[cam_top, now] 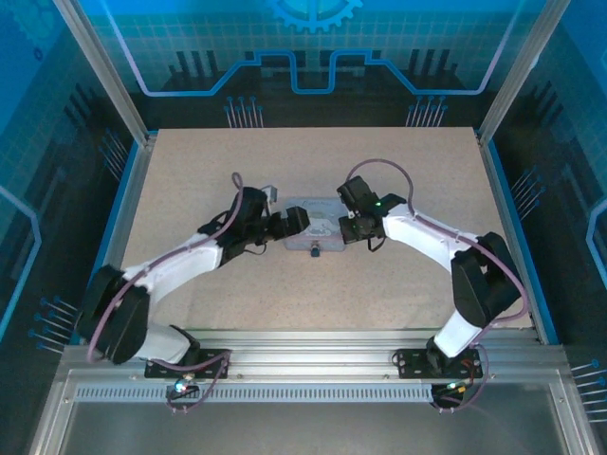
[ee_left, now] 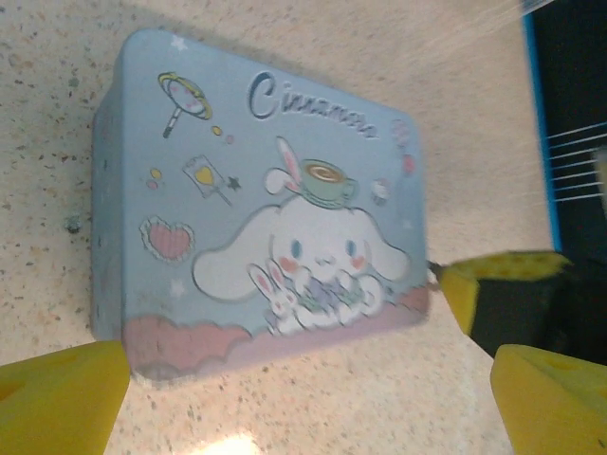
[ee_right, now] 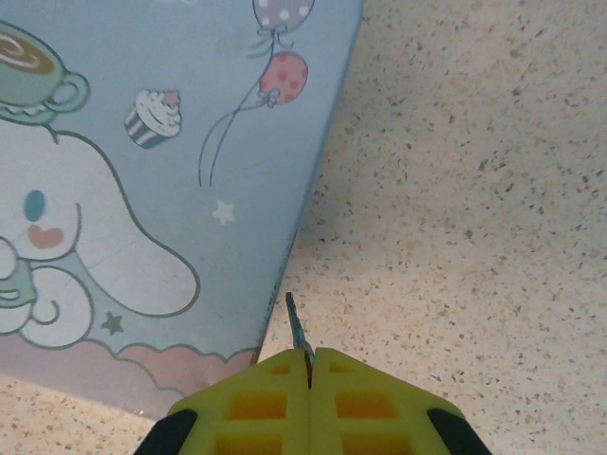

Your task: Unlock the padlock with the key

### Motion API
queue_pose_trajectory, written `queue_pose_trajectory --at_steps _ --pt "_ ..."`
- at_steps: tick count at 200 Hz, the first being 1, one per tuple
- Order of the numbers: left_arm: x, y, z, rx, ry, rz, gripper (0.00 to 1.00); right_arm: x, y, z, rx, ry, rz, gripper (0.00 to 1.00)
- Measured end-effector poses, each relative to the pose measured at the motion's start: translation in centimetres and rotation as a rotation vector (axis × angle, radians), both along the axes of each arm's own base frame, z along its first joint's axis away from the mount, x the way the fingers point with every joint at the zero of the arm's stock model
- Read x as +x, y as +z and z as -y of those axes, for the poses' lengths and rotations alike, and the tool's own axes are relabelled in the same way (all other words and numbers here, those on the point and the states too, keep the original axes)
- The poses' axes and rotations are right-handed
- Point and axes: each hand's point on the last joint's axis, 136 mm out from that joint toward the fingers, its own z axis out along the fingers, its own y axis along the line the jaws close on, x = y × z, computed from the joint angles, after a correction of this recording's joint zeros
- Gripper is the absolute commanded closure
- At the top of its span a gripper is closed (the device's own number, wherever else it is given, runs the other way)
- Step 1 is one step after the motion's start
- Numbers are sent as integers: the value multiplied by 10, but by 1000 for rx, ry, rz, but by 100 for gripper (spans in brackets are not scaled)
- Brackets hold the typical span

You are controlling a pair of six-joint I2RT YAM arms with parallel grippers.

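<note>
Padlock [cam_top: 314, 253]: tiny, dark, seen against near edge of tin [cam_top: 316, 227].
Key [ee_right: 297, 325]: thin sliver, held beside tin's edge.
Right gripper [ee_right: 310, 358]: jaws pressed together, key pinched.
Left gripper [ee_left: 308, 389]: jaws spread wide.

Pale blue tin [cam_top: 316, 227] on speckled table [cam_top: 190, 171]

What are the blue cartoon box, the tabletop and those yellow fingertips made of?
The box is probably thin printed metal: smooth sheen, rounded pressed corners. The tabletop looks like matte laminate or composite, beige with dark flecks. The yellow fingertips seem moulded plastic or rubber, with square pockets.
</note>
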Motion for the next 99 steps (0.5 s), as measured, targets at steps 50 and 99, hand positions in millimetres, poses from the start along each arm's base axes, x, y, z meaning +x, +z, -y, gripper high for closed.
queue_pose_trajectory --at_steps 50,99 --pt "-53 -31 8 1 -68 24 1 4 15 7 -3 -7 42 100" --pt "-59 -70 33 42 -95 46 1 21 24 23 -11 -51 72 100"
